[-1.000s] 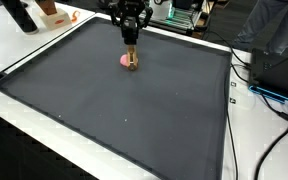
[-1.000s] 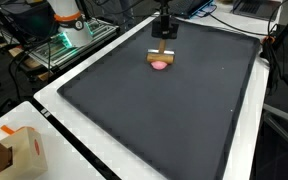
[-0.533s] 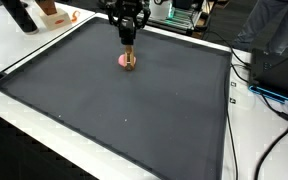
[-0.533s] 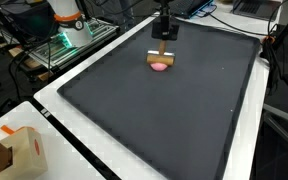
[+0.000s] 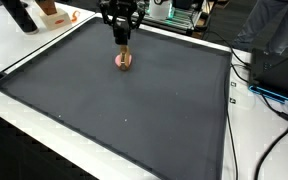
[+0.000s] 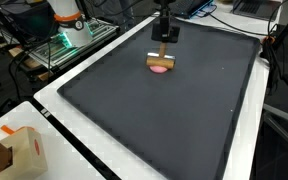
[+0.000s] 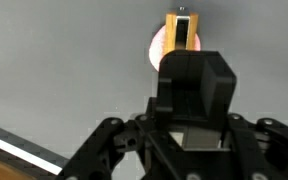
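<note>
the gripper [image 5: 123,35] is clamped shut on a wooden piece [image 5: 124,50], upper middle of the frame. the piece hangs right over a pink lump [image 6: 160,69] on the dark mat [image 5: 134,120].

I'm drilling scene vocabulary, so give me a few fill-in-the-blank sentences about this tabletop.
1. The gripper hangs ___ the wooden block.
2. The small object beside the block is ___ in colour.
3. The small object rests on a dark mat, which lies on a ___ table.

Missing words: above; pink; white.
</note>
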`<state>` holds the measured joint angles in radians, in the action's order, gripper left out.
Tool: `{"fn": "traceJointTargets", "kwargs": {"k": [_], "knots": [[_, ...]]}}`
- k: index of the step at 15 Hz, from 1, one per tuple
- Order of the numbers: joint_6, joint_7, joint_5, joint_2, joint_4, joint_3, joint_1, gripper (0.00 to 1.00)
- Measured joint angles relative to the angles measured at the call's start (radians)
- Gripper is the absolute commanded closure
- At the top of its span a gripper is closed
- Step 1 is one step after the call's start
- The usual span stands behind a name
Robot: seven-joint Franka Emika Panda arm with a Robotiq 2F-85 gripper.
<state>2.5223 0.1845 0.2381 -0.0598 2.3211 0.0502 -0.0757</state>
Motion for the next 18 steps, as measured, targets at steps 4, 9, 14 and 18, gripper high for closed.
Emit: {"fn": "traceJointTargets", "kwargs": {"k": [4, 9, 14, 18], "knots": [[0.000, -0.001, 0.002, -0.014, -0.021, -0.015, 0.018, 0.76], [0.000, 0.007, 0.002, -0.040, -0.054, -0.038, 0.048, 0.76], [-0.018, 0.146, -0.129, -0.059, -0.080, -0.040, 0.078, 0.76], [-0.102, 0.300, -0.286, -0.062, -0.109, -0.035, 0.097, 0.76]]}}
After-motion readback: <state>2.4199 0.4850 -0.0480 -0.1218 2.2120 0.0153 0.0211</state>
